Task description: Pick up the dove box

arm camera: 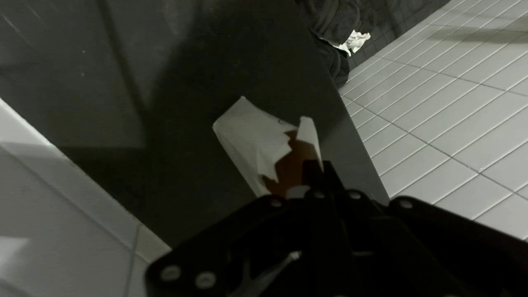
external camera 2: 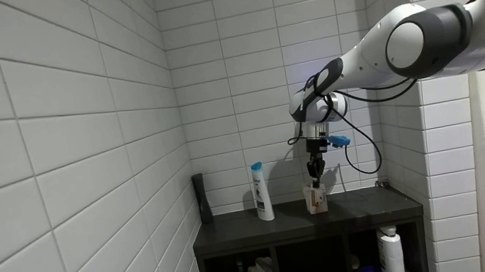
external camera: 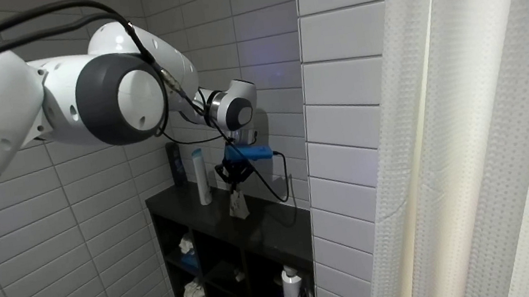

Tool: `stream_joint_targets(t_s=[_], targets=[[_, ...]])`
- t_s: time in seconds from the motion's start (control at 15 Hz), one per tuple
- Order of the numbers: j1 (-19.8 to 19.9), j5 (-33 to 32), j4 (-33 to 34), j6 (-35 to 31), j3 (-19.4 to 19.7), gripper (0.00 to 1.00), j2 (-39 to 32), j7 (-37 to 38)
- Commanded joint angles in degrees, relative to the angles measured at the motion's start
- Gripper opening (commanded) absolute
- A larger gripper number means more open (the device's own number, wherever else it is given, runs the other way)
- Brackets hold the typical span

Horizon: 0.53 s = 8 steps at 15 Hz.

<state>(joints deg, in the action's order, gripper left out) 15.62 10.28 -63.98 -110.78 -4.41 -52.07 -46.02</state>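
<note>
The dove box is a small white carton with brown-orange on it. It shows in both exterior views (external camera: 238, 205) (external camera 2: 315, 199) at the dark shelf top (external camera 2: 359, 202), and in the wrist view (arm camera: 251, 136). Its upper edge looks torn or creased. My gripper (external camera: 234, 188) points down over the box and its fingers are nearly together on the box's upper end. The gripper also shows in an exterior view (external camera 2: 317, 184) and in the wrist view (arm camera: 319, 167), where the dark fingers hide that end of the box. I cannot tell whether the box's base touches the shelf top.
A white bottle with a blue cap (external camera: 202, 178) (external camera 2: 262, 194) and a black bottle (external camera: 176, 165) (external camera 2: 202, 199) stand to the box's left in both exterior views. Tiled walls (external camera 2: 262, 105) close in the shelf. A curtain (external camera: 450, 143) hangs at the right. The compartments below hold cloths and a white bottle (external camera 2: 390, 254).
</note>
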Motion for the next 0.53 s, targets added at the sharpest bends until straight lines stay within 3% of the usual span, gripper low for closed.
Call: stream_joint_targets(t_s=[0.0,0.13,0.27,0.47], targets=[[0.7,0.3,3.2,2.1,-0.8,0.00,-1.8,-0.9],[0.6,0.3,3.6,2.5,-0.8,0.00,-2.0,-1.0],[0.7,0.3,3.8,2.5,-0.9,0.23,-2.1,-1.2],[0.7,0.3,4.2,2.7,-0.9,0.44,-2.3,-1.4]])
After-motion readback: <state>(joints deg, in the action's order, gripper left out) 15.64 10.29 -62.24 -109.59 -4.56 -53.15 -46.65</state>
